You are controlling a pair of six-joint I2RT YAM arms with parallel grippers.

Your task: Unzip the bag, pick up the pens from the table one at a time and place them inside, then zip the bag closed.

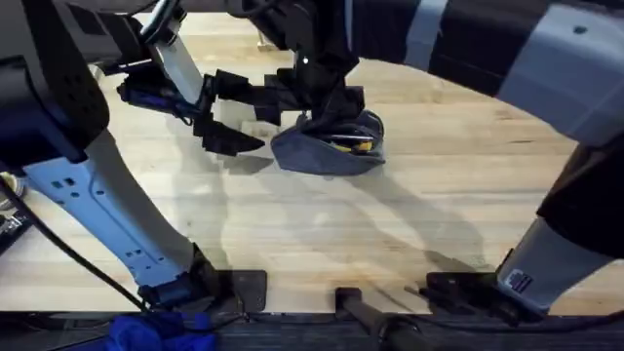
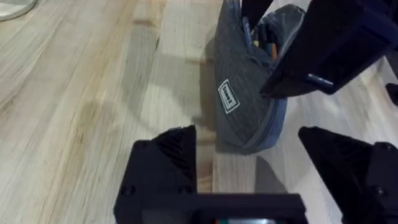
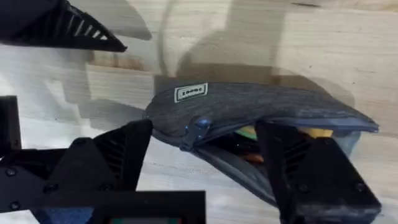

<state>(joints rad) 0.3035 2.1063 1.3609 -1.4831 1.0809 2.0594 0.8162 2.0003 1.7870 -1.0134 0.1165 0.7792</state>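
Note:
The grey-blue bag (image 1: 327, 148) lies on the table (image 1: 439, 205), its zipper open and its mouth gaping. Yellow and orange stick ends (image 1: 353, 144) show inside; I cannot tell whether they are the pens. My left gripper (image 1: 253, 115) stands open just left of the bag. In the left wrist view the left gripper (image 2: 245, 140) faces the bag's closed end (image 2: 242, 106). My right gripper (image 1: 327, 105) reaches across from the right and hangs open over the bag. In the right wrist view the right gripper (image 3: 205, 134) straddles the zipper pull (image 3: 199, 124), one finger (image 3: 311, 168) at the open mouth.
The left arm's other parts (image 1: 88, 195) cross the table's left side. The right arm (image 1: 575, 117) looms large at the right. Bare wood lies in front of the bag, toward the arm bases (image 1: 351, 297).

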